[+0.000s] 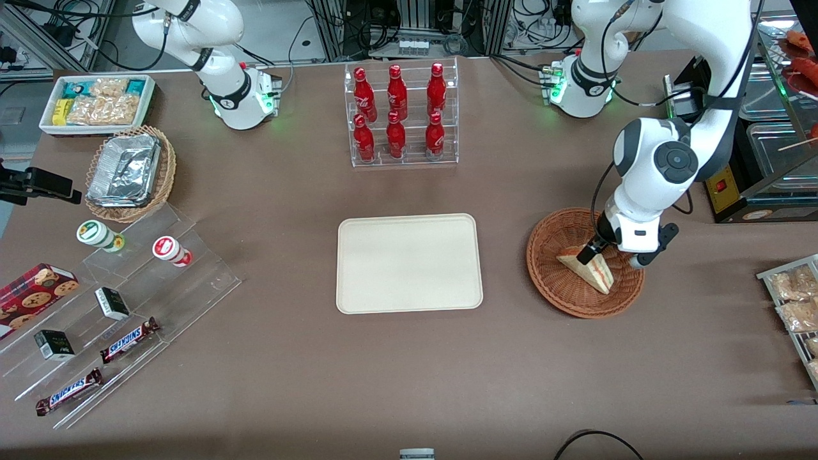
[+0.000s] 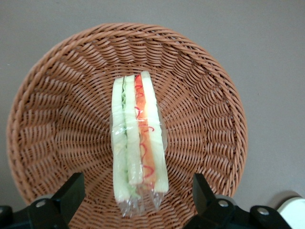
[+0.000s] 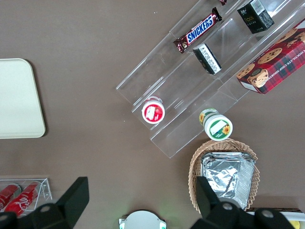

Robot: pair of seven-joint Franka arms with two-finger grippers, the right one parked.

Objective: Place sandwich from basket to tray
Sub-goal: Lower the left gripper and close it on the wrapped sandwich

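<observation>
Even overhead light is falling on the surface (image 1: pixel 287 358), leaving only soft, short shadows. The sandwich (image 2: pixel 138 148) wrap is glinting faintly between the spread fingers (image 2: pixel 71 191) of the gripper (image 2: pixel 136 193). Foil (image 1: pixel 124 169) is throwing mild glare. The fingers are looking sharp, in focus.

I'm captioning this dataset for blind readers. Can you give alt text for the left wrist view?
A clear-wrapped sandwich stands on edge in the middle of a round reddish-brown wicker basket, its green and orange-red filling facing the camera. The open end effector hangs above it, one finger on either side, not touching it.
</observation>
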